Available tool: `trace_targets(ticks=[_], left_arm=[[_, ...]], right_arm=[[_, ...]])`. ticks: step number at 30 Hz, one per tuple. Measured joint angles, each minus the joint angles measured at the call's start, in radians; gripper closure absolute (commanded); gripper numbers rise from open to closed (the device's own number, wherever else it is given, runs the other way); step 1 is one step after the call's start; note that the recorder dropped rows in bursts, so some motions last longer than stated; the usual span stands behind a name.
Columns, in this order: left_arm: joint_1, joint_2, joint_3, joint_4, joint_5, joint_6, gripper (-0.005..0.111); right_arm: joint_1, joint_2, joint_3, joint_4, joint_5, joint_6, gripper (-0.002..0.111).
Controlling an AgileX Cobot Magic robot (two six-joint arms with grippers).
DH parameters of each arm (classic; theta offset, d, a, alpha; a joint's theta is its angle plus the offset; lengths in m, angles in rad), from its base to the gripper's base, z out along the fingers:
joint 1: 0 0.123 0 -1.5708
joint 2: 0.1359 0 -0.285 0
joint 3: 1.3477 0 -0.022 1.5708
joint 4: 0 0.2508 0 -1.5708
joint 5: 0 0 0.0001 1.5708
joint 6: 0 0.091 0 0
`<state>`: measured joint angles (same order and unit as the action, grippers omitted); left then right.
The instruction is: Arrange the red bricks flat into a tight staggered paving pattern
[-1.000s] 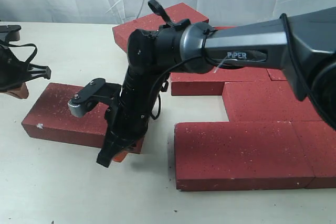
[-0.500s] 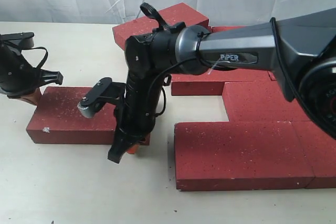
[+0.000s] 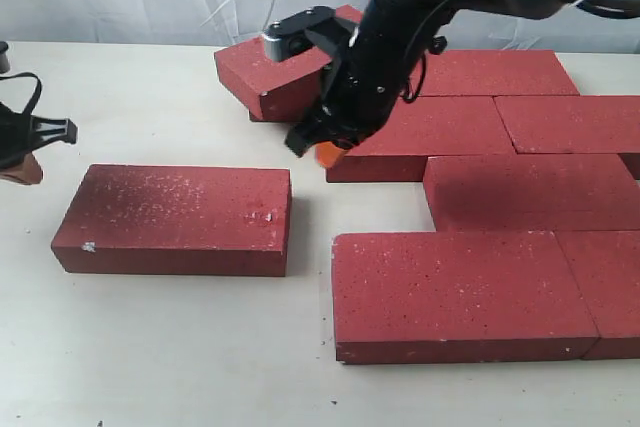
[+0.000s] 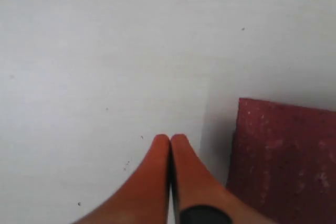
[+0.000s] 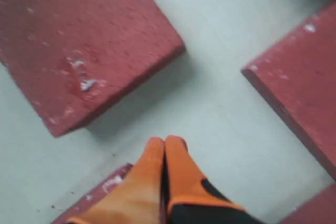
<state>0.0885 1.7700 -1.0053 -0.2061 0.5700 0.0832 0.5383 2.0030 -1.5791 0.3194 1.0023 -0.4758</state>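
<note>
A: Right tool (image 3: 328, 152)?
B: Tips pressed together, nothing in them. It hangs above the bench (image 3: 150, 357), by the left end of a laid brick (image 3: 420, 137) in the second row.
A: Left tool (image 3: 22, 169)?
B: Pinched closed too, empty. Low over bare bench, just beside the left end of the loose brick (image 3: 175, 217).
A: Where are the bricks?
B: The loose brick lies flat but apart from the paving on the right. The front brick (image 3: 460, 292) and the rows behind it sit tight and staggered. The back brick (image 3: 255, 72) is turned off-line at the rear left.
A: Step?
B: Probably between pushes, with the loose brick not yet joined. Next likely needs a closed tool set against its left end, sliding it right, kept square, until it butts the paving.
</note>
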Motion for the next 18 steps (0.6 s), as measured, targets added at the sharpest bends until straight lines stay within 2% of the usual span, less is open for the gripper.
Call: trace_targets(ticks=[3,7,18], left_arm=[[-0.024,0.049,0.036,-0.031,-0.042,0.005,0.107],[-0.1,0.08,0.04,-0.108,-0.07,0.063,0.107],[-0.157,0.08,0.04,-0.182,-0.114,0.079,0.107]], right_arm=[[-0.042,-0.001,0.026,-0.033,0.04,0.002,0.109],[-0.044,-0.002,0.106,-0.002,-0.001,-0.011,0.109],[-0.044,-0.002,0.123,0.004,0.018,-0.016,0.109]])
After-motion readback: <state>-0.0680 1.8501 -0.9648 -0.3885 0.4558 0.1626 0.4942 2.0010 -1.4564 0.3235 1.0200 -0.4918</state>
